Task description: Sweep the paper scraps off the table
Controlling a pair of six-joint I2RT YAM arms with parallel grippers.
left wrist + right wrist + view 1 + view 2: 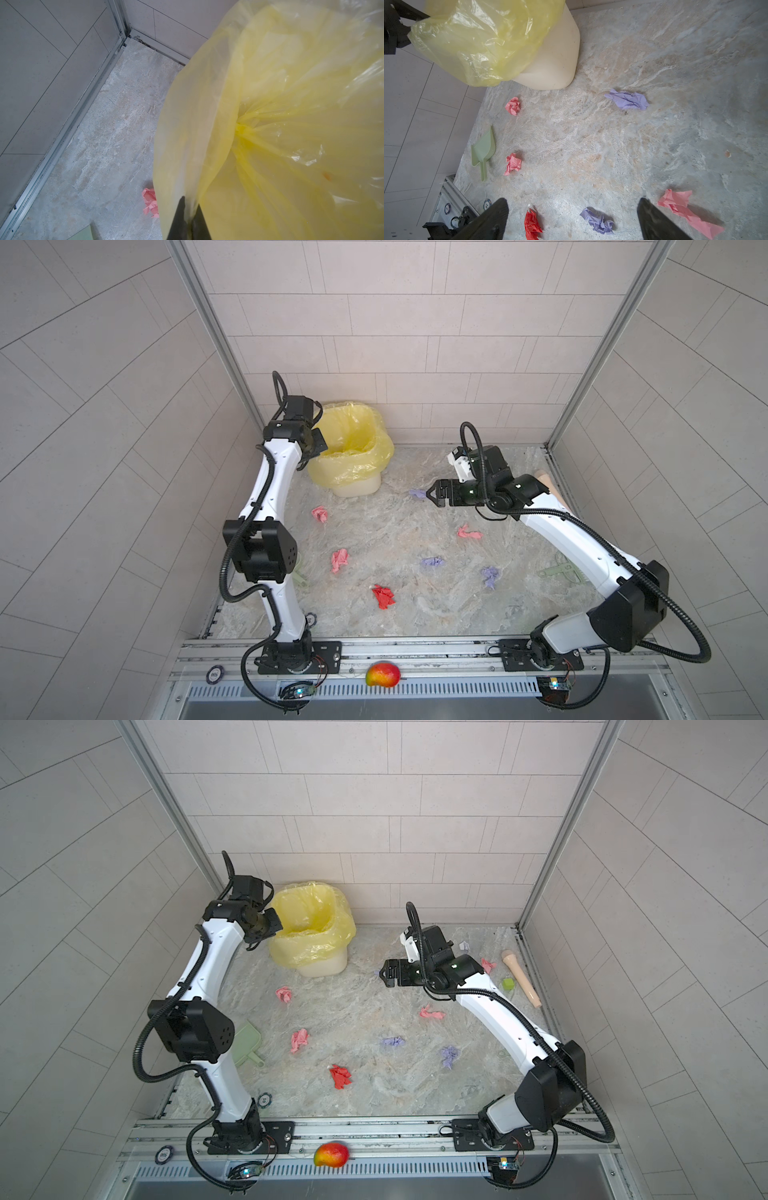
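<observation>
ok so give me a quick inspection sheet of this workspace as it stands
surface: marble-patterned table, littered
job's things: paper scraps, at least nine, pink, red, lavender, scattered on it
clutter: green dustpan, green cube, beige toy microphone, poker chip; mango on front rail
grippers: left gripper shut on yellow bin liner; right gripper open above table
cables: black conduit loops along each arm
surroundings: pale tiled walls on three sides
</observation>
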